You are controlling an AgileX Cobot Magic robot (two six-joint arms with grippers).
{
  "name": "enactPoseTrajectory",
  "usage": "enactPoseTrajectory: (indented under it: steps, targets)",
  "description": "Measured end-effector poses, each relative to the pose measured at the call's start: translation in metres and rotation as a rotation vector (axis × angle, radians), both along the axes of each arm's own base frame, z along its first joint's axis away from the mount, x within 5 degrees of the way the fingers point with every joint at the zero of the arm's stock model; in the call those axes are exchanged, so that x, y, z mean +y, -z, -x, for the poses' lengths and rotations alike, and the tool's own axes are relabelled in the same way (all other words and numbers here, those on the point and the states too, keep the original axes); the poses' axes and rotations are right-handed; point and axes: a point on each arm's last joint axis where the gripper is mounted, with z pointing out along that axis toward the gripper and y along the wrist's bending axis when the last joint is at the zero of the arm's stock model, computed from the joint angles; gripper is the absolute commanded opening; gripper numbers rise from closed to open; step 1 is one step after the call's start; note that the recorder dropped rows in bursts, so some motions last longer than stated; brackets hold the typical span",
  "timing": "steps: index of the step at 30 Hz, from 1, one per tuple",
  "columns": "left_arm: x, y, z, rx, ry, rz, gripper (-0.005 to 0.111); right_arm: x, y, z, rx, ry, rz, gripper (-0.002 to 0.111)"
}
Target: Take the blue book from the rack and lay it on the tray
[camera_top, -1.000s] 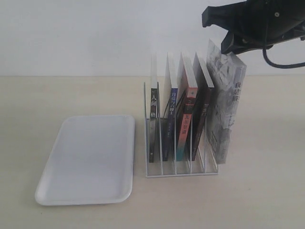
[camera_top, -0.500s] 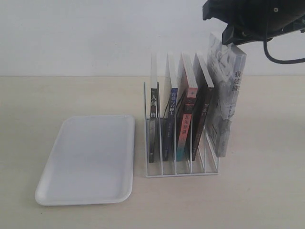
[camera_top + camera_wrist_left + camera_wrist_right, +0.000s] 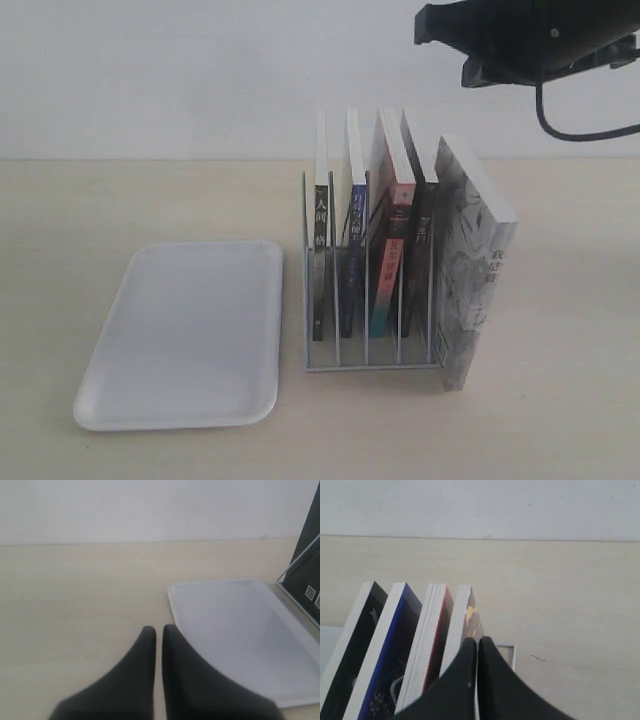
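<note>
The thin dark-blue paperback book stands unpicked in the small white wire rack, second slot from the flat white plastic tray, so the right claw above the rack, closed and empty like the left claw, likely must open and grasp it.

You see only the spine, top edge and part of the cover of the thin dark blue paperback book in the small white wire rack. Its neighbours hide the rest of its cover, and the spine's white characters are too small to read. In the right wrist view the black right gripper, fingers pressed together, covers part of the rack's corner, and the picture's edge cuts the books short. In the left wrist view the flat white plastic tray runs past the picture's edge.
</note>
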Motion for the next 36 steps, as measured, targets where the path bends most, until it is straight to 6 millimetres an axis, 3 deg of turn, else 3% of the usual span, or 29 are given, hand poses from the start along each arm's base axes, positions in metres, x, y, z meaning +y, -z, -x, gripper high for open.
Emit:
enactPoseTrajectory:
  steps: [11,13,14,16,17,20,23,26,32,36]
  targets:
    - [0.000,0.000,0.000,0.000,0.000,0.000,0.004,-0.001,-0.001,0.000,0.003,-0.001,0.027,0.003]
    - [0.000,0.000,0.000,0.000,0.000,0.000,0.004,-0.002,-0.005,0.001,0.019,-0.002,0.042,0.012]
    - [0.000,0.000,0.000,0.000,0.000,0.000,0.004,-0.003,-0.006,0.002,0.032,-0.005,0.057,0.027]
    - [0.000,0.000,0.000,0.000,0.000,0.000,0.004,-0.004,-0.010,0.005,0.071,-0.023,0.091,0.040]
    - [0.000,0.000,0.000,0.000,0.000,0.000,0.004,-0.003,-0.012,0.006,0.085,-0.035,0.095,0.042]
    - [0.000,0.000,0.000,0.000,0.000,0.000,0.004,0.003,-0.018,0.011,0.132,-0.089,0.052,0.034]
    - [0.000,0.000,0.000,0.000,0.000,0.000,0.004,0.025,-0.021,0.021,0.129,-0.170,0.016,0.023]
    - [0.000,0.000,0.000,0.000,0.000,0.000,0.004,0.049,-0.021,0.028,0.088,-0.244,0.018,0.023]
    - [0.000,0.000,0.000,0.000,0.000,0.000,0.004,0.059,0.011,0.011,0.158,-0.221,0.089,0.023]
    - [0.000,0.000,0.000,0.000,0.000,0.000,0.004,0.061,0.020,0.006,0.178,-0.213,0.101,0.023]
